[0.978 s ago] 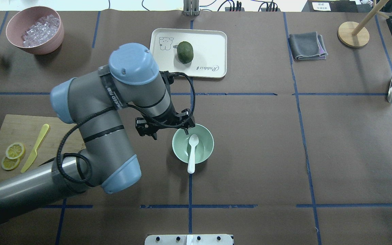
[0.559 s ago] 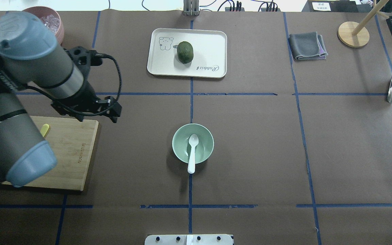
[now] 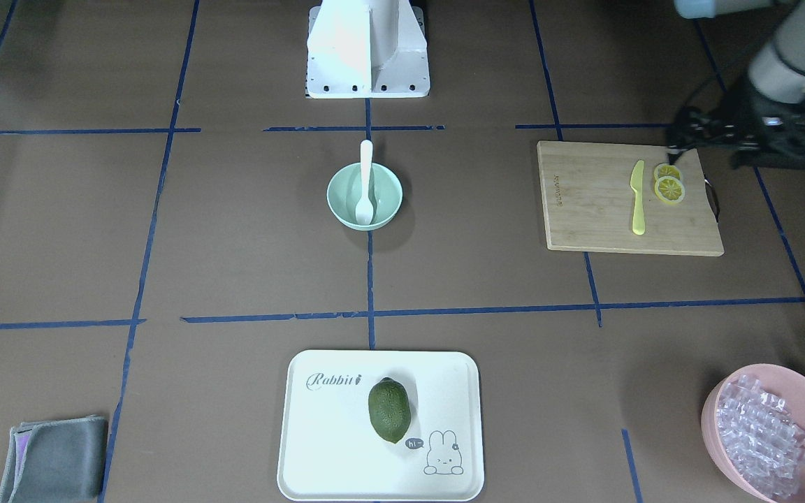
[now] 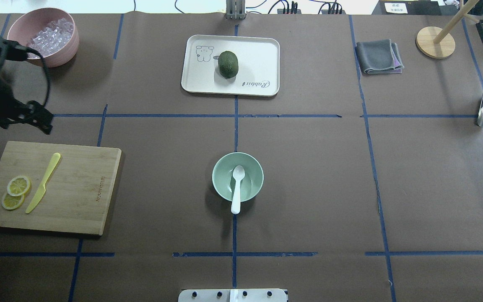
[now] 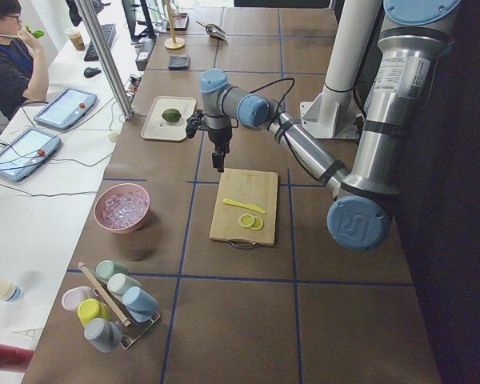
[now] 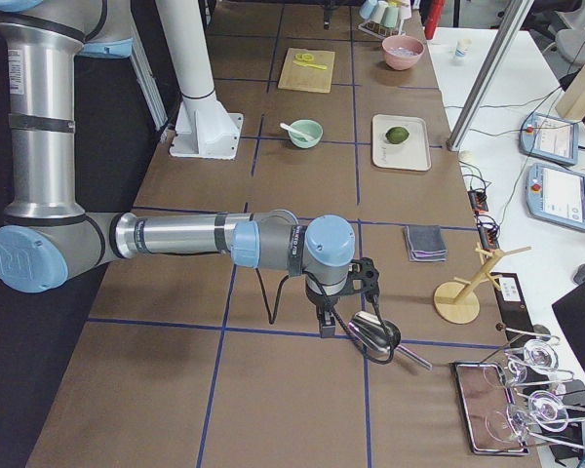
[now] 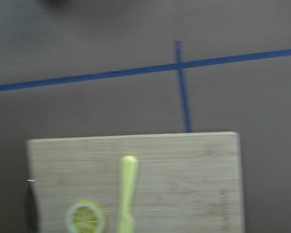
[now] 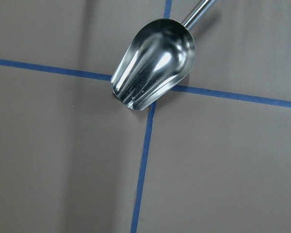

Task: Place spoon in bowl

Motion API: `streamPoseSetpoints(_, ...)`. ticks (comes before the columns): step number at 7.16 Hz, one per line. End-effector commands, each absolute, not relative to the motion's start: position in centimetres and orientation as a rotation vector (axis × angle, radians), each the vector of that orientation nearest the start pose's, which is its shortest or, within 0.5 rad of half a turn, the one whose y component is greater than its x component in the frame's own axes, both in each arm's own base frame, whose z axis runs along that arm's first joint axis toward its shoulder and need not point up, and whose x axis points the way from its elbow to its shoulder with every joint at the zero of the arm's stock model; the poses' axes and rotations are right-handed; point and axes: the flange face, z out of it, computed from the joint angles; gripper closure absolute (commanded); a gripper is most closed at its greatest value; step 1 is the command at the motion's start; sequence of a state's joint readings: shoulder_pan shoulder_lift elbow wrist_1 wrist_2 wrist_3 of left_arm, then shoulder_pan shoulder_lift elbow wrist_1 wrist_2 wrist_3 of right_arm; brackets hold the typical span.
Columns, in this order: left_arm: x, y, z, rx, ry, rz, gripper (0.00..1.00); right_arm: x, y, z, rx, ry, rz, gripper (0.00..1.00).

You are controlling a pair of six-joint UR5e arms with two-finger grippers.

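The white spoon (image 4: 237, 186) lies in the mint-green bowl (image 4: 217, 178) near the table's middle, scoop inside and handle over the near rim. Both also show in the front-facing view, spoon (image 3: 365, 183) in bowl (image 3: 337, 198). My left gripper (image 4: 25, 121) hangs far left of the bowl, just beyond the cutting board's far edge, jaws apart and empty; it also shows in the front-facing view (image 3: 752, 143). My right gripper (image 6: 327, 317) shows only in the exterior right view, over a metal scoop (image 8: 155, 63); it is open.
A wooden cutting board (image 4: 78, 188) holds a yellow knife (image 4: 42, 182) and lemon slices (image 4: 15, 193). A pink bowl of ice (image 4: 44, 35) stands at the far left. A white tray (image 4: 258, 54) holds a green fruit (image 4: 228, 64). A grey cloth (image 4: 379, 56) lies at the far right.
My left arm has pulled back from over the bowl to the table's far left. The spoon and bowl have not moved.
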State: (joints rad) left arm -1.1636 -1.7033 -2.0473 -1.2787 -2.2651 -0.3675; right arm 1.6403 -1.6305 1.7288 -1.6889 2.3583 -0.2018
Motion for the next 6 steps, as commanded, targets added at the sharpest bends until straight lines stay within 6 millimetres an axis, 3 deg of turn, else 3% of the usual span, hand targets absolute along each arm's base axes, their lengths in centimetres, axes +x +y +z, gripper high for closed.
streamPoseSetpoints(1,2.9,-49.9,51.1,-0.009,0.759,0.181,0.0,9.6,-46.1,61.9,0.085,-0.781,-0.097,0.0)
streamPoseSetpoints(3,-4.4,-50.5,59.7,-0.002,0.758,0.235,0.0,9.5,-46.2,62.1,0.08,-0.779,-0.098,0.0)
streamPoseSetpoints(4,-6.3,-50.4,61.3,0.032,0.758,0.245,0.0,9.5,-46.3,62.0,0.082,-0.778,-0.1,0.0)
streamPoseSetpoints(6,-6.8,-48.6,63.4,0.004,0.763,0.221,0.0,9.5,-46.2,62.3,0.075,-0.767,-0.1,0.0)
